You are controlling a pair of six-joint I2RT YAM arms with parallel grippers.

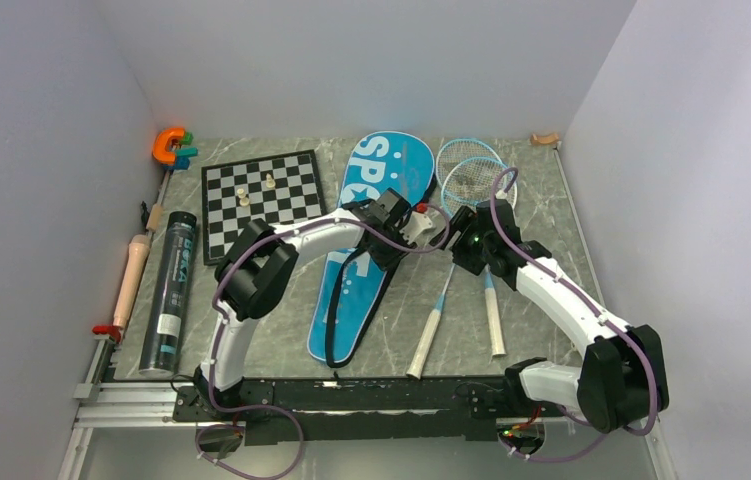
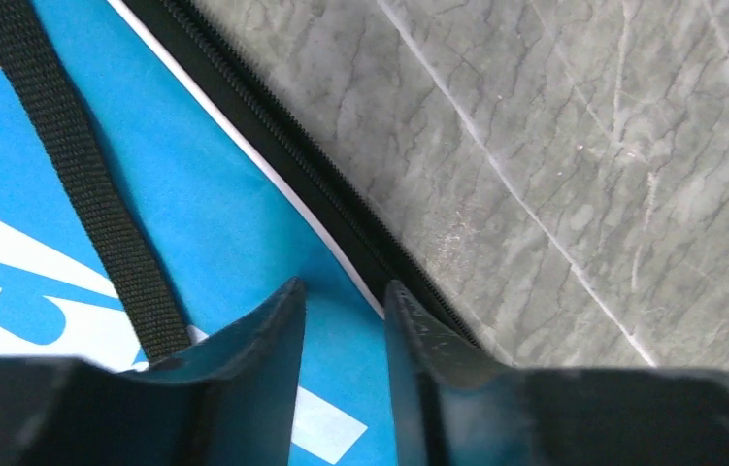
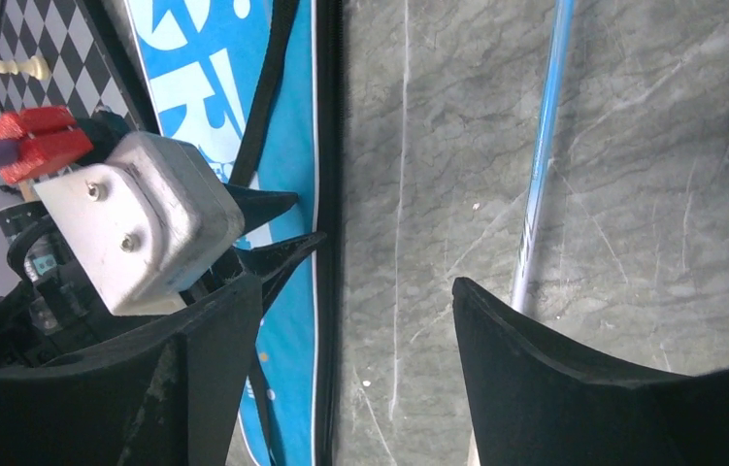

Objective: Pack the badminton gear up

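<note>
The left gripper (image 1: 419, 228) and right gripper (image 1: 454, 238) hang close together between the blue bag (image 1: 376, 165) and the rackets (image 1: 473, 172).

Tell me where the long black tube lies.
In the top view, the long black tube lies along the left side, left of the black-and-white chessboard and toward the near edge.

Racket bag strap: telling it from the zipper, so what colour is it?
Black, a woven strap on the blue racket bag; clearest in the left wrist view.

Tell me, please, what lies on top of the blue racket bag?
A black webbing strap lies along the blue racket bag, and the left gripper hangs over its zip edge. Whatever is inside is covered.
</note>
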